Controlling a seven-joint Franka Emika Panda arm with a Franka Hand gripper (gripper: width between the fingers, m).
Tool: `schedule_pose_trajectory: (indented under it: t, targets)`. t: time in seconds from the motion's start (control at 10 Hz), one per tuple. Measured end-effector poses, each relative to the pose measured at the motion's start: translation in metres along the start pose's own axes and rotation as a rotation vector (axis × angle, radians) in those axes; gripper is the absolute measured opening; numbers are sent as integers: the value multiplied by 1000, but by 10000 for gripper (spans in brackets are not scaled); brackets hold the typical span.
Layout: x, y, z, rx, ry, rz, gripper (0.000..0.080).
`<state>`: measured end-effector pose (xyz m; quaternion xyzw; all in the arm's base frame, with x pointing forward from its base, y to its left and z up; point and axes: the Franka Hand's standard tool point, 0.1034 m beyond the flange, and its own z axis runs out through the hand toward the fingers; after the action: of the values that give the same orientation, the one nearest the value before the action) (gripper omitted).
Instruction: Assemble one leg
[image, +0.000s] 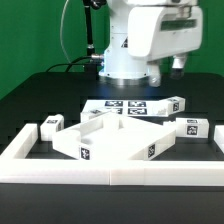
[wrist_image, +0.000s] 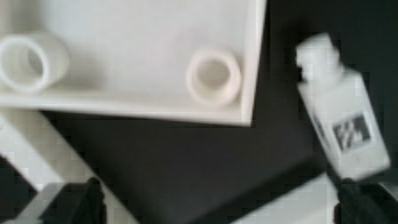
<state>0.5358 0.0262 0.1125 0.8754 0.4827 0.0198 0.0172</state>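
Observation:
In the wrist view the large flat white panel (wrist_image: 125, 50) with two round holes fills one side. A chunky white leg (wrist_image: 338, 105) with a black-and-white tag lies beside the panel's corner on the black table. My gripper (wrist_image: 217, 205) is open and empty above the table; its dark fingertips (wrist_image: 71, 205) show at the frame's edge, apart from the leg. In the exterior view the gripper (image: 177, 64) hangs high under the white arm, above the leg (image: 166, 105) at the back right. The panel (image: 115, 138) lies in the middle.
Two more legs lie on the table, one at the exterior view's left (image: 52, 124) and one at its right (image: 191, 127). The marker board (image: 120, 105) lies behind the panel. A low white border wall (image: 110, 166) runs along the front and sides.

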Motion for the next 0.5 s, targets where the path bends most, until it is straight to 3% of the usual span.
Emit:
schedule_pose_trajectory:
  t: [0.1, 0.3, 0.5]
  targets:
    - [-10, -5, 9, 7, -5, -48, 650]
    - [-33, -12, 41, 27, -7, -58, 650]
    - [-34, -12, 44, 34, -12, -53, 650]
